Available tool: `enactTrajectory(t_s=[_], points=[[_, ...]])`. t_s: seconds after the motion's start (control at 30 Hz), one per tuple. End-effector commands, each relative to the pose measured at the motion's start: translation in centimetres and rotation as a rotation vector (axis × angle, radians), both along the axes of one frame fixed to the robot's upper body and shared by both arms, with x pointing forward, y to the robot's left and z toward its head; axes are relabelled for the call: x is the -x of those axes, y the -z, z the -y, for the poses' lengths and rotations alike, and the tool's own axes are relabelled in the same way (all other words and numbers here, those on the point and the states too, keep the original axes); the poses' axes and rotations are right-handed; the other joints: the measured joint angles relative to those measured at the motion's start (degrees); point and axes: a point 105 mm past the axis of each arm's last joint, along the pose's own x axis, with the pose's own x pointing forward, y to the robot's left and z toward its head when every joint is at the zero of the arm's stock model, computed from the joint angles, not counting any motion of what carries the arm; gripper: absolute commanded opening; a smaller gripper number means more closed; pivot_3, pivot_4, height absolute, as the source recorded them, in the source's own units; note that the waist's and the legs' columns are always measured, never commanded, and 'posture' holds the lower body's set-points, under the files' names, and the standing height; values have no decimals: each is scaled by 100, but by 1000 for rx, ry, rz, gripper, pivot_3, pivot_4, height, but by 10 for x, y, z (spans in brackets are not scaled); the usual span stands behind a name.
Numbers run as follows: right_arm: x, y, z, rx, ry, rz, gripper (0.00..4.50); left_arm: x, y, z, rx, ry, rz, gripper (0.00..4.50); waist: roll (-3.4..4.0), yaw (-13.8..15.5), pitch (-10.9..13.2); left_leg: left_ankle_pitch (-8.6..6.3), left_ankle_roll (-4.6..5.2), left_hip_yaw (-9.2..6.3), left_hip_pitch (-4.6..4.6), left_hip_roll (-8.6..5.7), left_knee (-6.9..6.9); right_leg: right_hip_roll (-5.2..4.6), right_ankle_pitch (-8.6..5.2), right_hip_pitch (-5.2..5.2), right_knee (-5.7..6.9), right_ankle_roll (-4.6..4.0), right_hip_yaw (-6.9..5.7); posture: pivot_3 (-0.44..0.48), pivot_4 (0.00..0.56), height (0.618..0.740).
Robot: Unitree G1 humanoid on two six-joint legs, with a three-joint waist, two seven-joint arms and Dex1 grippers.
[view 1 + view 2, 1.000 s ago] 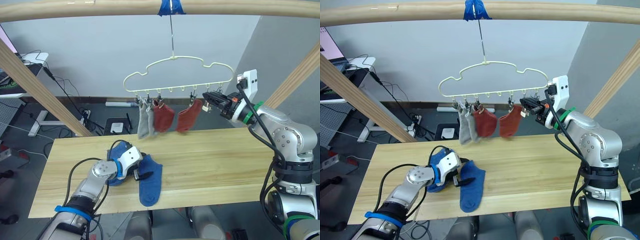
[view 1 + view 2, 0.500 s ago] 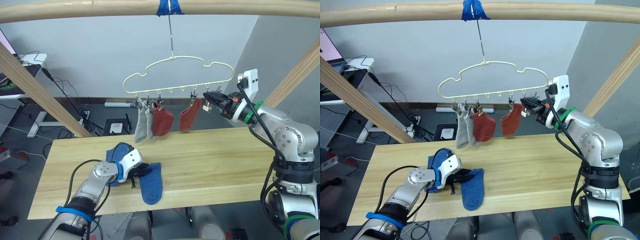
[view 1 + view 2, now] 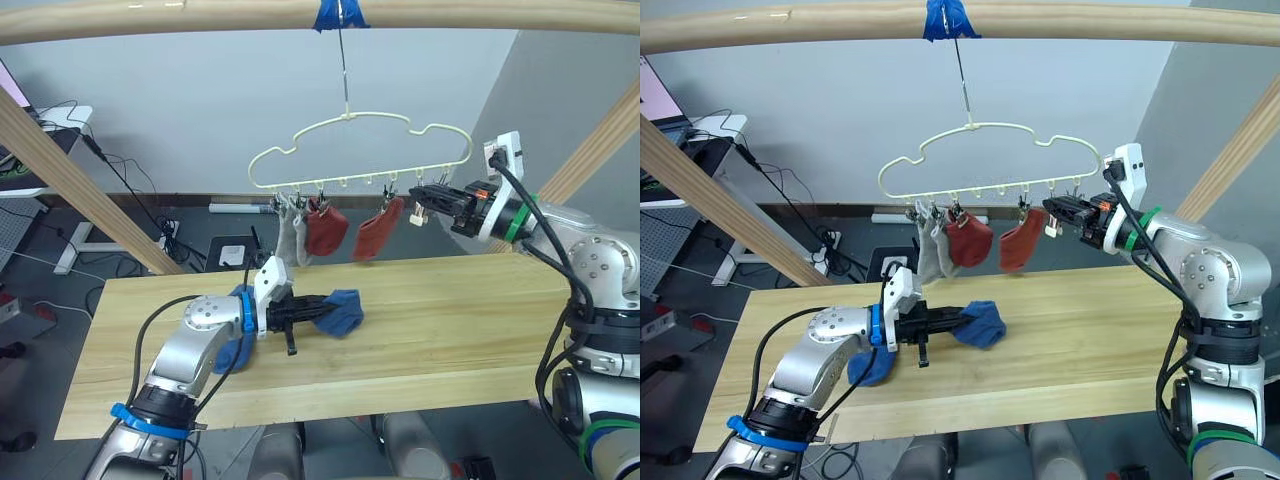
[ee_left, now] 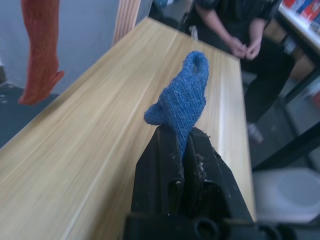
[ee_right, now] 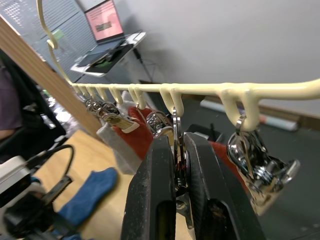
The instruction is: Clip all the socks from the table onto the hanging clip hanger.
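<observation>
- Clip hanger [image 3: 360,150] hung by its long hook from the overhead wooden beam [image 3: 300,15], at a strip of blue tape [image 3: 340,14], above the far edge of the table [image 3: 440,320].
- Four socks already clipped under the hanger's bar: two light grey socks [image 3: 290,238] at its left end, then a rust-red sock [image 3: 326,228] just beside them, then a second rust-red sock [image 3: 378,232] farther right.
- Left gripper [image 3: 318,311] low over the table, below the hanger's left half, fingers clenched on a blue sock [image 3: 340,311].
- In the left wrist view, same blue sock [image 4: 182,102] pinched between the two black fingers [image 4: 160,170], bunched and standing out beyond the tips; probably clear of the wood, though hard to judge.
- Second blue sock [image 3: 868,366] lying on the table under the left forearm, well left of the hanger, partly hidden.
- Right gripper [image 3: 424,193] raised to the hanger's right end, level with the clip row.
- In the right wrist view, right fingers [image 5: 157,185] closed on a metal clip [image 5: 177,150] of the bar, squeezing it; another empty clip [image 5: 255,160] hanging just beside it.
- Person seated beyond the far end of the table in the left wrist view, hands [image 4: 240,47] together in the lap.
</observation>
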Motion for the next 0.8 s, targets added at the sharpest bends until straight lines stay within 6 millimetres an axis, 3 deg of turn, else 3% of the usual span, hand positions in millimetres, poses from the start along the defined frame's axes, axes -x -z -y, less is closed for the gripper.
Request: enactTrajectory(t_s=[0.03, 0.2, 0.37, 0.57, 0.8], points=[[8, -19, 1, -92, -41, -20, 38, -7, -25, 13, 74, -14, 31, 31, 0, 9, 0, 0, 0, 0, 0, 0, 1, 0, 0, 0, 0, 0, 0, -179, 231, 740], [13, -21, -3, -144, -70, -73, 38, -16, -32, 29, 130, -29, 5, 31, 0, 15, 0, 0, 0, -1, -1, 0, 1, 1, 0, 0, 0, 0, -1, -180, 226, 740], [16, -18, -6, -147, -66, -85, 38, -21, -45, 54, 297, -12, -159, 31, 0, 15, 0, 0, 0, 2, -6, -1, 2, 0, 1, -1, -3, 0, -1, -185, 223, 740], [22, -17, -9, -166, -90, -99, 38, -18, -60, 62, 384, 42, -306, 31, 0, -73, 0, 0, 0, 1, -4, -1, 1, 2, 1, -1, -1, 1, -2, -197, 219, 740], [27, -18, -12, -170, -117, -101, 38, -19, -68, 63, 409, 54, -346, 31, 0, -88, 0, 0, 0, 2, -4, -1, 1, 2, 1, -1, -2, 1, -1, -202, 223, 740]])
